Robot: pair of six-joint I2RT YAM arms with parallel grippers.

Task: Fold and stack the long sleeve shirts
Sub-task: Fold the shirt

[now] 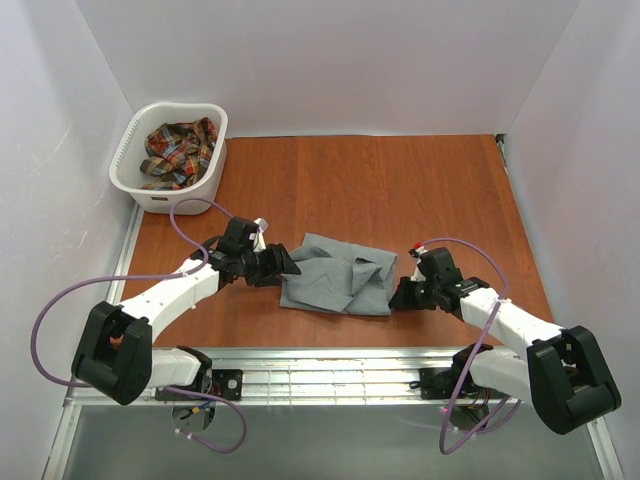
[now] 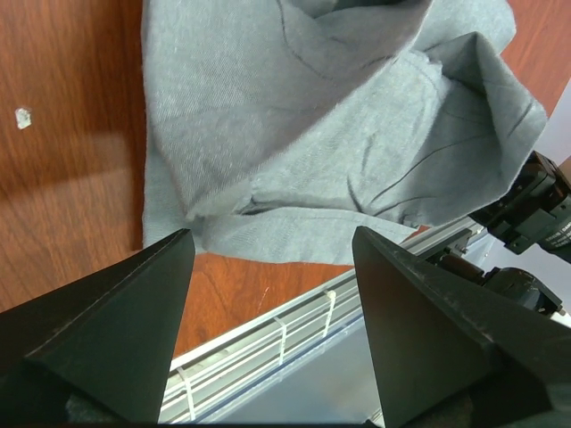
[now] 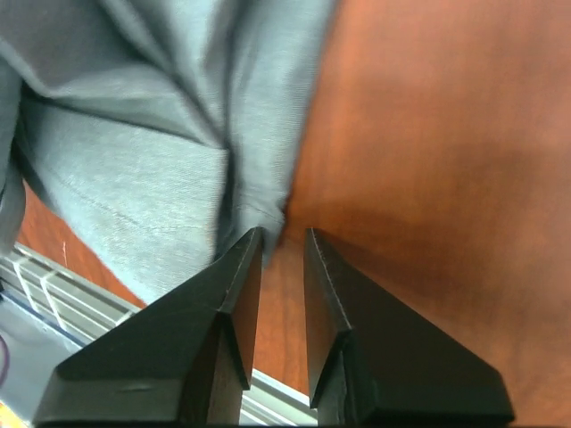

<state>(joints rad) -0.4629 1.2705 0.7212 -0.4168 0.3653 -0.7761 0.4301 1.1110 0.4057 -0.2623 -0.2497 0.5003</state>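
Surface: reddish-brown wood tabletop (image 1: pixel 400 180), white walls round three sides, metal rail along the near edge.
Left claw (image 2: pixel 272 234): jaws spread wide, nothing between them; hovers just short of the cloth's edge.
Right claw (image 3: pixel 284 232): jaws drawn close with only a thin slit left, tips right at the cloth's edge; cannot tell whether any fabric is caught.
Grey shirt (image 1: pixel 335 280): lies between the two claws, rumpled and partly doubled over on the wood, just ahead of both sets of tips.
Plaid shirt (image 1: pixel 180 150): bundled in the white basket (image 1: pixel 160 195), well beyond the left claw and off to its outer side.
Step in hand: likely taking hold of opposite edges of the grey one for a fold; nothing stacked yet.
Next move: probably calls for closing the left claw on the hem, then lifting and carrying the cloth across with both together, without dragging it into a heap.
Hard to make out: collar, buttons and sleeves lost in the folds; right wrist view blurred; much of the plaid one hidden by the basket wall.
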